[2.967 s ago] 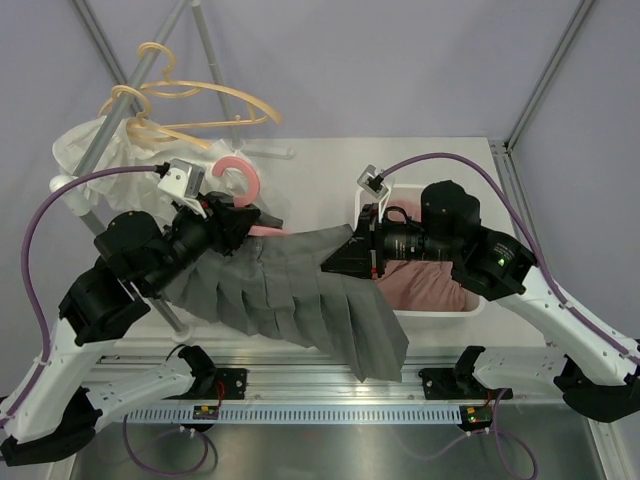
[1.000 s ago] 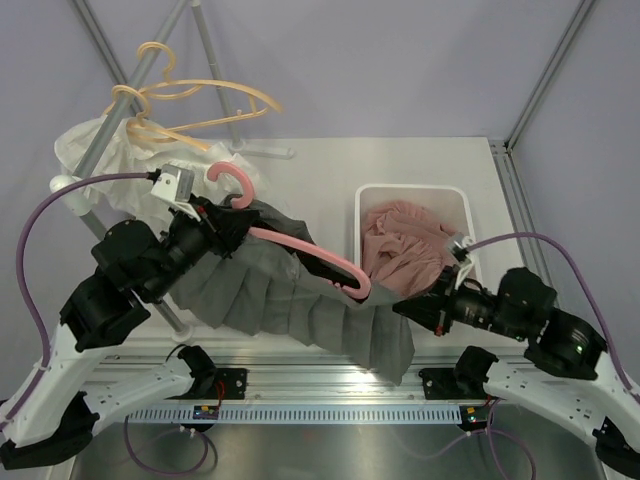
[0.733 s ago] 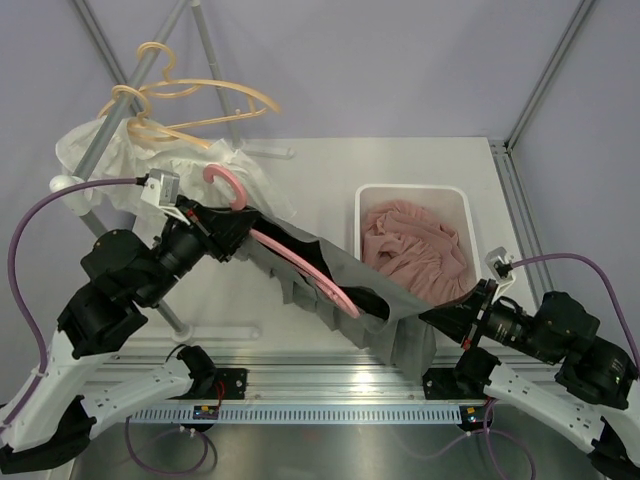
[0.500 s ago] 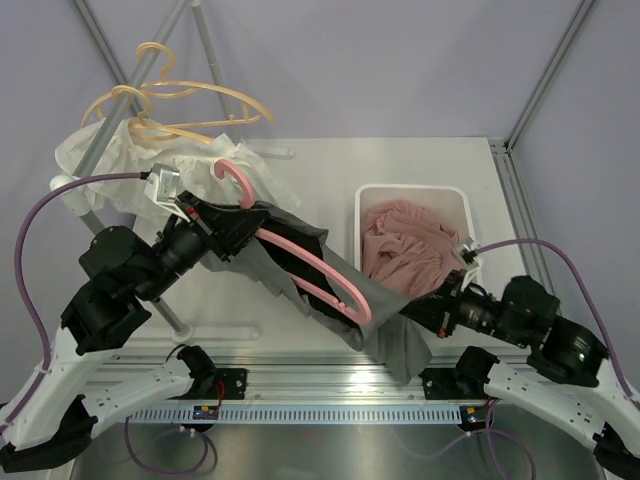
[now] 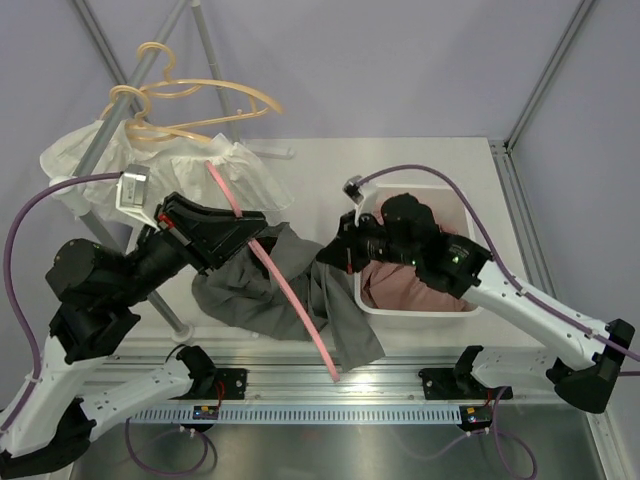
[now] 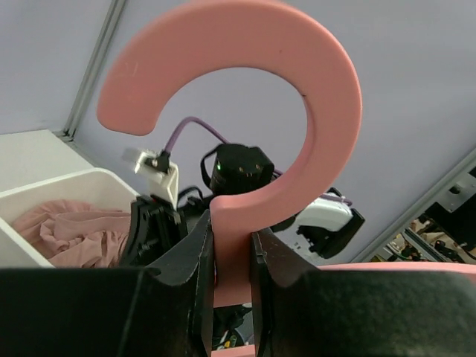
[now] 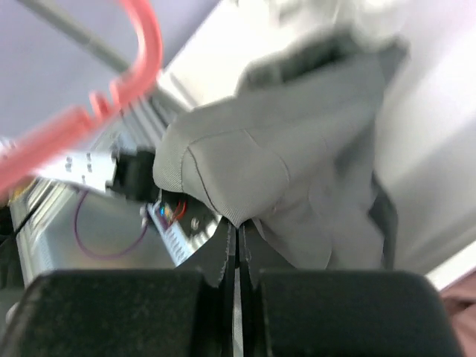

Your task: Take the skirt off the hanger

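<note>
Right pincer [image 7: 236, 236] pinched on grey skirt [image 7: 297, 178] edge; left pincer [image 6: 231, 260] clamps pink hanger [image 6: 327, 119] neck; skirt bunched between them.

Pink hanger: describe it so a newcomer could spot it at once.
From the metal rack at the table's back left, drop to the left gripper in front of it. The pink hanger is clamped there by its neck and slants across the grey skirt. It alone is pink and gripped, unlike the beige hangers on the rack.

The left arm [image 5: 90, 300] and right arm [image 5: 520, 300] are showing white shells and black joints, each trailing a purple cable [image 5: 20, 240], a green light [image 5: 462, 257] glowing on the right.
</note>
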`<state>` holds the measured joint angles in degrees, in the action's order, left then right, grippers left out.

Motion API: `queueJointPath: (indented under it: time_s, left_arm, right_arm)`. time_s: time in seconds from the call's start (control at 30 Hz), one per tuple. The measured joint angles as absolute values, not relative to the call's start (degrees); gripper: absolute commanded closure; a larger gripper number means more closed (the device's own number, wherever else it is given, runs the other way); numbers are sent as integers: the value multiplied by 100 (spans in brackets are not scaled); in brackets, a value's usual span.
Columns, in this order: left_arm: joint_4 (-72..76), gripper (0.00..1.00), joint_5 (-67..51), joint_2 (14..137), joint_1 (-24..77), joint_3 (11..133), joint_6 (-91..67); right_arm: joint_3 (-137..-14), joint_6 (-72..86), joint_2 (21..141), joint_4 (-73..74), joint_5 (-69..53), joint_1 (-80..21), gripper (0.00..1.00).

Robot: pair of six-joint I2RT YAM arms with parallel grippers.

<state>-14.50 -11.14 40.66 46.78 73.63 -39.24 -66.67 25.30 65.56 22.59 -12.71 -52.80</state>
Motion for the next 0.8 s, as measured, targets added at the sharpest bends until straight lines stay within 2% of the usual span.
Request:
queueJointPath:
  time_s: [0.17, 0.33, 0.43, 0.8]
  left_arm:
    - [-1518, 100, -1199, 3756, 4676, 7636, -3970]
    - [-1719, 100, -1135, 3358, 4676, 7745, -3887]
    - [-1796, 100, -1061, 3216, 4674, 7631, -3822]
    - [-2134, 100, -963, 3326, 4672, 6667, -3712]
  right_arm:
    - [-8464, 1881, 7019, 2718, -908, -4945, 100]
    - [-10062, 1376, 7035, 3079, -661, -4134, 100]
    - [-11048, 1066, 7022, 3439, -429, -3999, 100]
    - [-13222, 47, 7190, 4274, 353, -3859, 100]
